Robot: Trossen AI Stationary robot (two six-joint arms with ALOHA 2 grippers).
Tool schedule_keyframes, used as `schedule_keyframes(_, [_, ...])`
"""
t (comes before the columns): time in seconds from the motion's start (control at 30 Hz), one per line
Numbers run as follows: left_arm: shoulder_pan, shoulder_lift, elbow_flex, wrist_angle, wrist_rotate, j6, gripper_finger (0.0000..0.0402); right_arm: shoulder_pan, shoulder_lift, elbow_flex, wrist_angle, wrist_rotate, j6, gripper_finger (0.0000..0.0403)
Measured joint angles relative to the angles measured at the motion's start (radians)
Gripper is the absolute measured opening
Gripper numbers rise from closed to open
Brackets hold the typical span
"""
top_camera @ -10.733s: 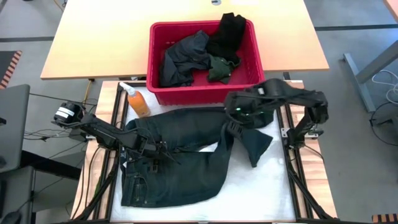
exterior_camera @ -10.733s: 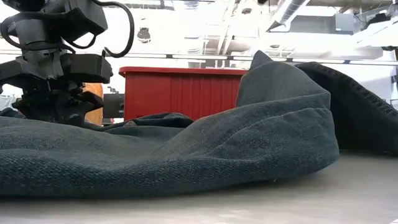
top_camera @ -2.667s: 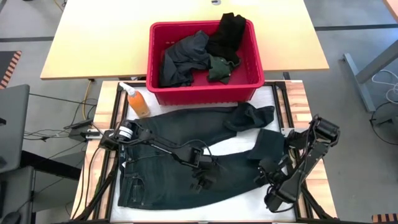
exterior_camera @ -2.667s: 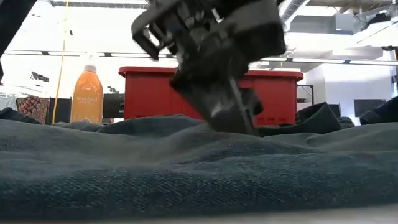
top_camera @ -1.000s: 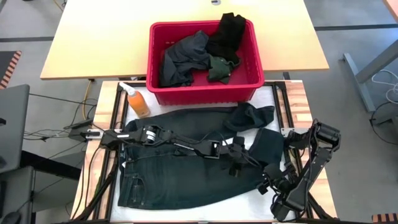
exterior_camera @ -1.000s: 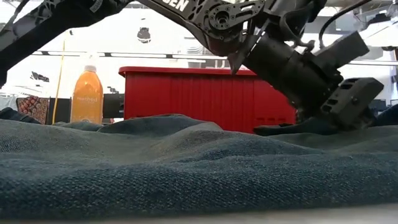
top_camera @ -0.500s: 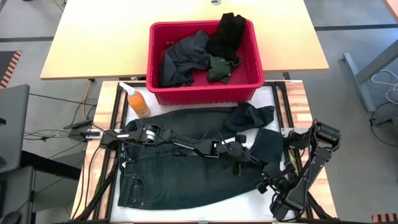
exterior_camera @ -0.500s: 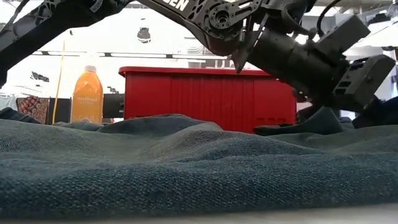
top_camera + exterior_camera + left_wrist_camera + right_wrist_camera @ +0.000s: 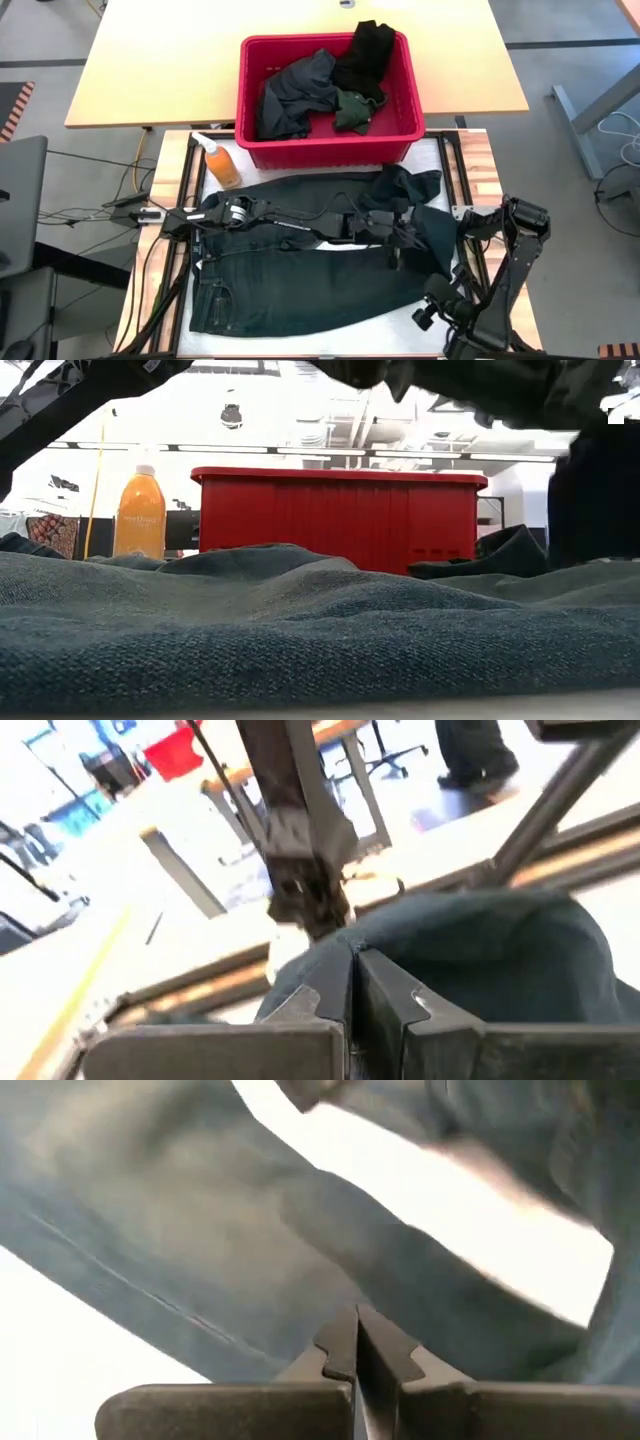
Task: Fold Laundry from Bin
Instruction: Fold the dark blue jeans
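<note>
Your jeans (image 9: 300,275) lie at lower centre, below the bin (image 9: 325,145); denim is heavy and floppy, so grip hems. Left gripper (image 9: 392,232) pinches the leg; right gripper (image 9: 432,310) is closed, empty.

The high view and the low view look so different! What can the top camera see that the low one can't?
Only the high view shows the clothes piled inside the bin, both arms, and the left gripper shut on the jeans, while the right gripper moves, shut, by the jeans' edge. Only the low view shows the room's ceiling lights behind. Both show the red bin, the jeans and the orange bottle.
</note>
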Motion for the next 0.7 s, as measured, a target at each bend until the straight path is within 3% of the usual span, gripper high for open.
schedule_keyframes(0.23, [-0.002,0.000,0.058,0.000,0.011,0.003,0.0000,0.015,-0.073,0.139,-0.002,0.395,-0.227,0.0024])
schedule_keyframes(0.37, [-0.019,0.002,0.058,-0.011,0.068,-0.047,0.0000,-0.008,-0.096,0.206,0.003,0.577,-0.357,0.0024])
schedule_keyframes(0.53, [-0.072,0.002,0.058,-0.022,0.012,0.031,0.0000,-0.071,-0.145,0.225,0.000,0.616,-0.447,0.0024])
schedule_keyframes(0.7, [-0.104,0.002,0.058,-0.122,-0.251,0.232,0.0000,-0.106,-0.175,0.221,0.000,0.617,-0.502,0.0024])
